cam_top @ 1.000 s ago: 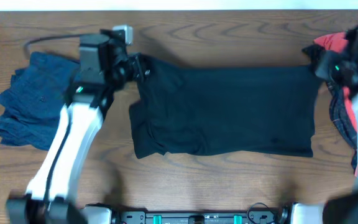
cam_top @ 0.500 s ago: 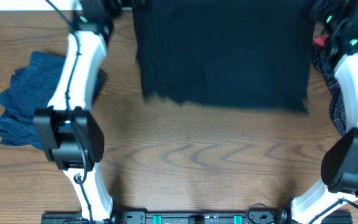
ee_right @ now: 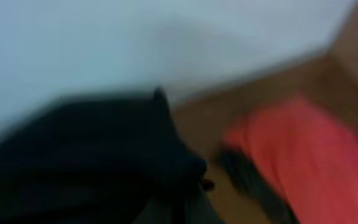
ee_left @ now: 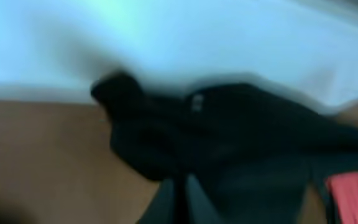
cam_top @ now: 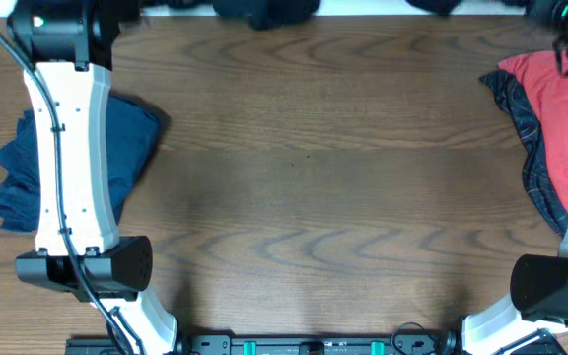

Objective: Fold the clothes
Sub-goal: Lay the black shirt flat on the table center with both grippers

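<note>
Swept off the middle of the table since a second ago, the black shirt [cam_top: 264, 9] now hangs bunched at the far edge, just ahead of the left gripper [ee_left: 180, 202] and right gripper [ee_right: 188, 205]. Blur hides whether either is clamped on it. No fold shows yet. The blue garment [cam_top: 131, 138], well behind the left gripper, and the red garment [ee_right: 291, 149], right of the right gripper, lie in loose heaps.
</note>
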